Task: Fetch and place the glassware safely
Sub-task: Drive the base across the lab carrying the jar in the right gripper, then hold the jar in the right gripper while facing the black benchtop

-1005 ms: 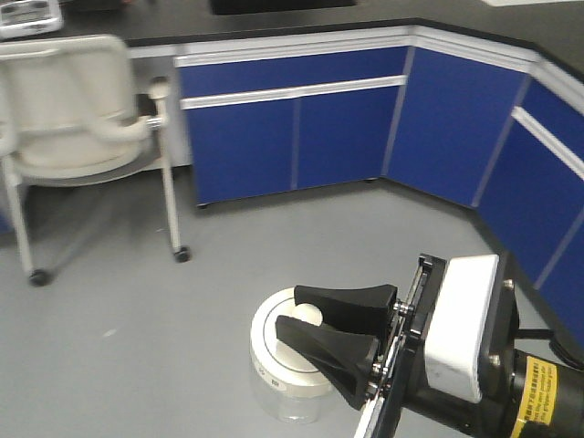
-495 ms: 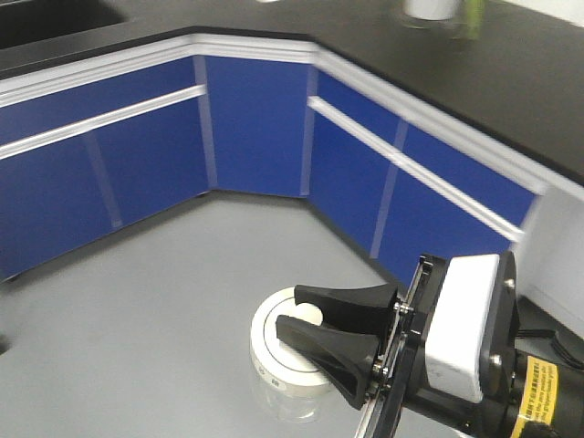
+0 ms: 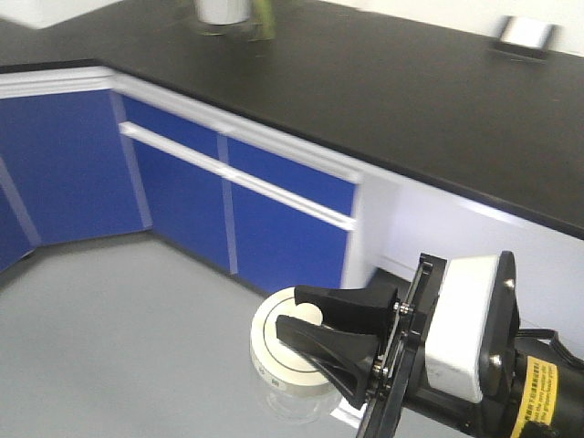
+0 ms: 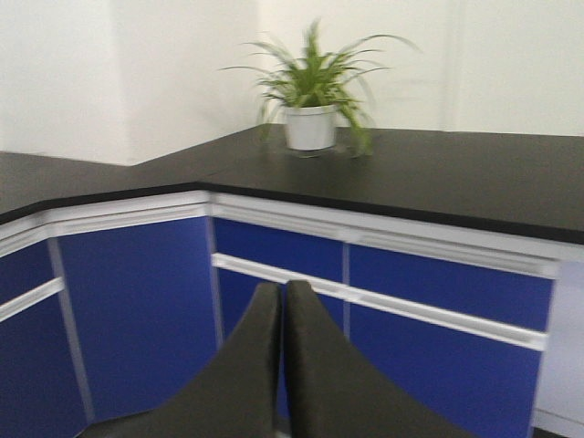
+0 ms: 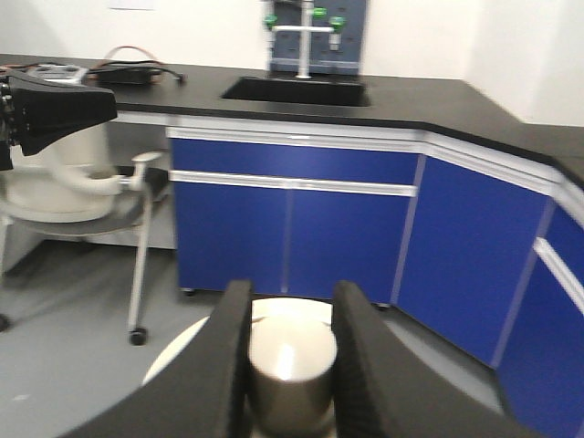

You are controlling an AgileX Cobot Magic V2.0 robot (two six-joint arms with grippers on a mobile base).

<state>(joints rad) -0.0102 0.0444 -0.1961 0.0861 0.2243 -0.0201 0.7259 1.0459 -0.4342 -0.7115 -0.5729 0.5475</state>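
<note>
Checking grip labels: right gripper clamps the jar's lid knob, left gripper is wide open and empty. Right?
No: the left wrist view shows the left gripper shut, empty, tips touching. The rest stands: the right gripper clamps the jar.

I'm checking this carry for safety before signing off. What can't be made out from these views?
1. The jar, front view: its clear glass body is faint and partly behind the right end effector; contents unclear.
2. Marks on its lid, front view: too small to read.
3. Right wrist view: lid and fingers hide the glass.
4. Grey item on the counter, front view: blurred.
</note>
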